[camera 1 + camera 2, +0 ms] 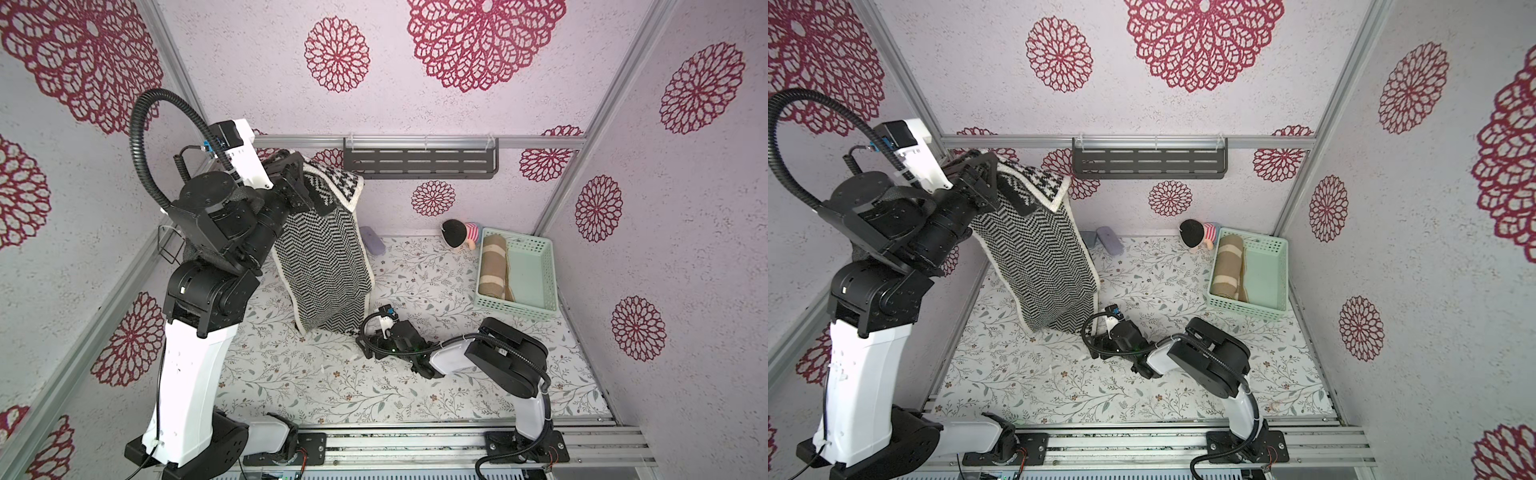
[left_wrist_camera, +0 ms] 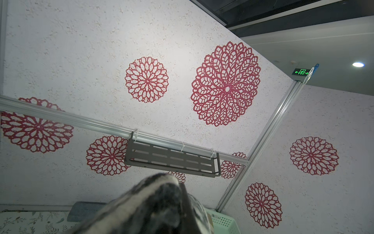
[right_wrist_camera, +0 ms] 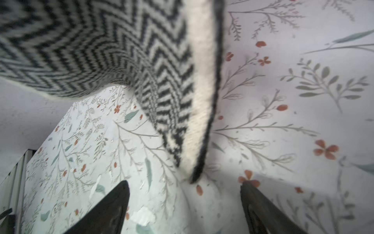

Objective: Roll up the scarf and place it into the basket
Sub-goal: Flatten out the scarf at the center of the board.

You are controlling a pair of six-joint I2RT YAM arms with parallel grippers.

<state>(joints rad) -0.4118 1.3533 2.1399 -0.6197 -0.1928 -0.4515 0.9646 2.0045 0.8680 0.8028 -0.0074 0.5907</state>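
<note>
The scarf [image 1: 328, 266] [image 1: 1042, 266] is a black-and-white zigzag knit with a cream border. It hangs full length from my left gripper [image 1: 305, 187] [image 1: 990, 183], which is raised near the back wall and shut on the scarf's top end. In the left wrist view the scarf [image 2: 153, 202] covers the fingers. The scarf's lower edge reaches the floral table. My right gripper [image 1: 376, 332] [image 1: 1100, 332] [image 3: 184, 183] is low on the table and open, with the scarf's [image 3: 101, 50] bottom corner hanging just ahead of its fingertips. The mint-green basket [image 1: 536, 257] [image 1: 1268, 266] [image 2: 224, 222] stands at the back right.
A tan striped rolled cloth [image 1: 492, 266] lies along the basket's left side. A small doll [image 1: 457, 235] and grey slippers [image 1: 1108, 241] rest by the back wall. A dark slotted shelf [image 1: 419, 162] hangs on that wall, a wire rack [image 1: 166, 245] on the left one.
</note>
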